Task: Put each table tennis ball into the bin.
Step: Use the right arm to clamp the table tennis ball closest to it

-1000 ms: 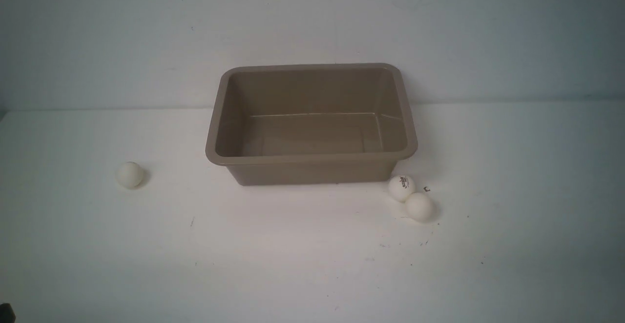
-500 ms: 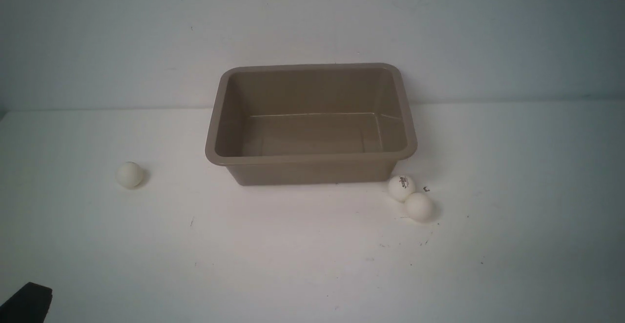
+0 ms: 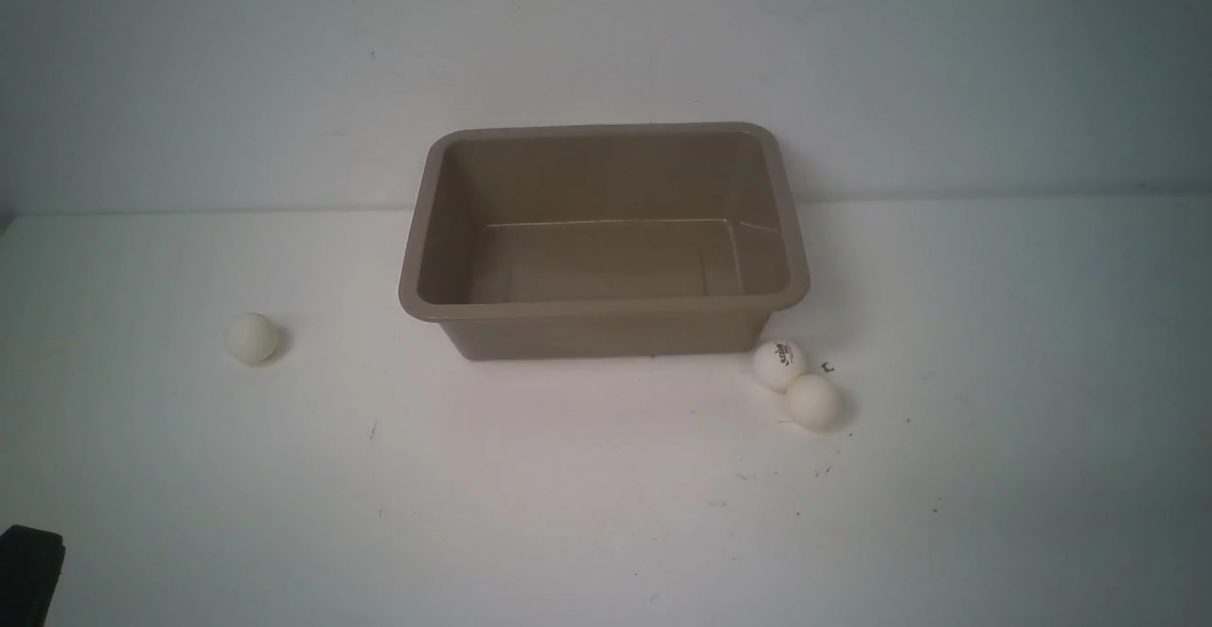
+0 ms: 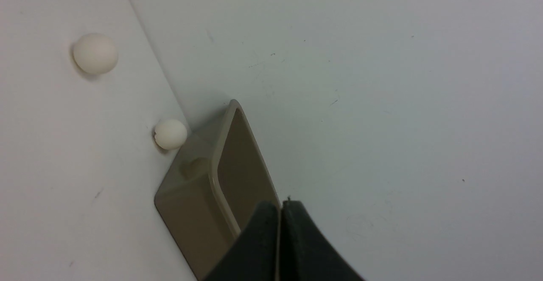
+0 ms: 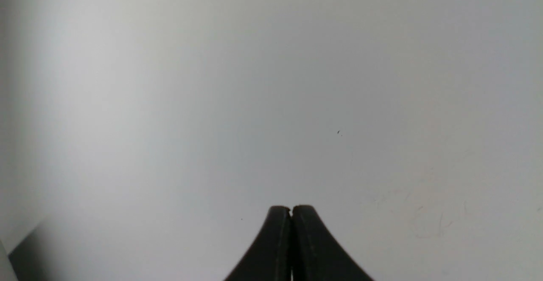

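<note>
We find the bin point(image 3: 606, 307) empty at mid-table. The lone ball point(image 3: 252, 338) lies left of it, farther off and rightward from the left gripper point(image 4: 280, 206), which is nearer and clenched on nothing, with bare table point(image 3: 568, 485) between them. The lettered ball point(image 3: 778, 365) and the plain ball point(image 3: 813, 402) touch each other by the bin's near right corner. The right gripper point(image 5: 291, 209) is likewise clenched, empty.

Rectangular tan-brown plastic bin point(image 4: 186, 204), left wrist view: two corners seen, rest behind black left tool point(image 4: 280, 204) and past bottom edge. Black right tool point(image 5: 291, 208): base cut by frame edge. Front view: dark block point(image 3: 28, 575) at lower-left corner cropped, unidentifiable. Dark lettering on small off-white table tennis ball point(image 3: 778, 365) too small to read.
</note>
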